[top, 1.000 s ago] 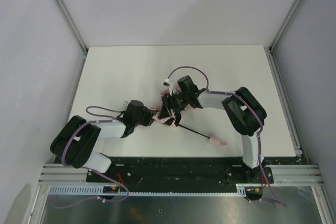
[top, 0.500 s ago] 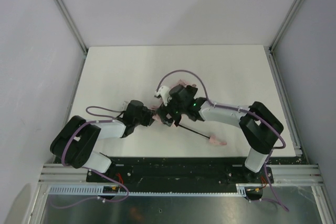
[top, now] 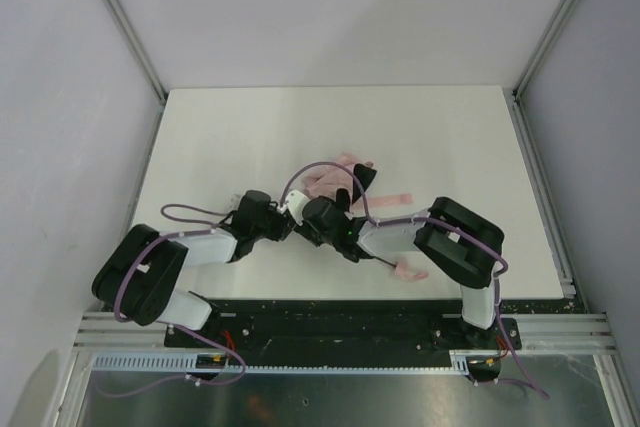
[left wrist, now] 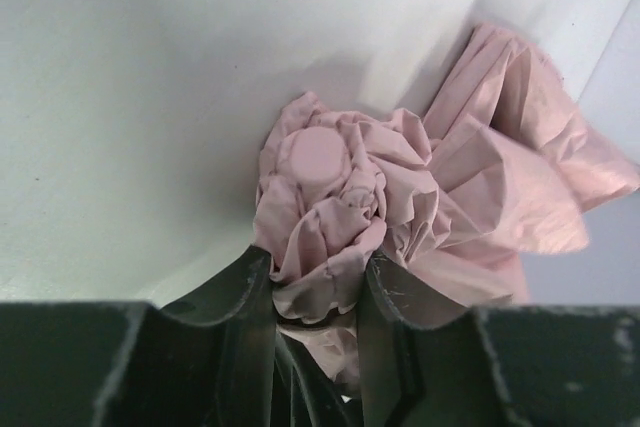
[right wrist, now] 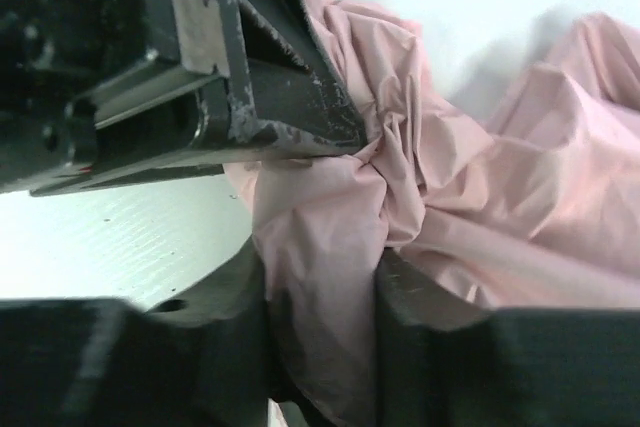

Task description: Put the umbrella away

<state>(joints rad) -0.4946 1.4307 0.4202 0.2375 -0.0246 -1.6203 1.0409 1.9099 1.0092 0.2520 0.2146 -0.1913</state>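
Both left hand (left wrist: pixel 311 282) and right hand (right wrist: pixel 322 297) pinch the umbrella (top: pixel 328 180); the right has shifted nearer.

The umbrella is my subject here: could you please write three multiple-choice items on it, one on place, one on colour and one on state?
1. Where does the umbrella lie?
A. On the white table
B. In a basket
C. On a shelf

2. What colour is its fabric?
A. Blue
B. Pale pink
C. Yellow

3. How is the left pincer?
A. Open, away from the fabric
B. Out of view
C. Shut on the fabric

Answers:
1 A, since the top view shows it on the tabletop.
2 B, since every view shows pink cloth.
3 C, since the left wrist view shows bunched fabric pinched between its fingers.
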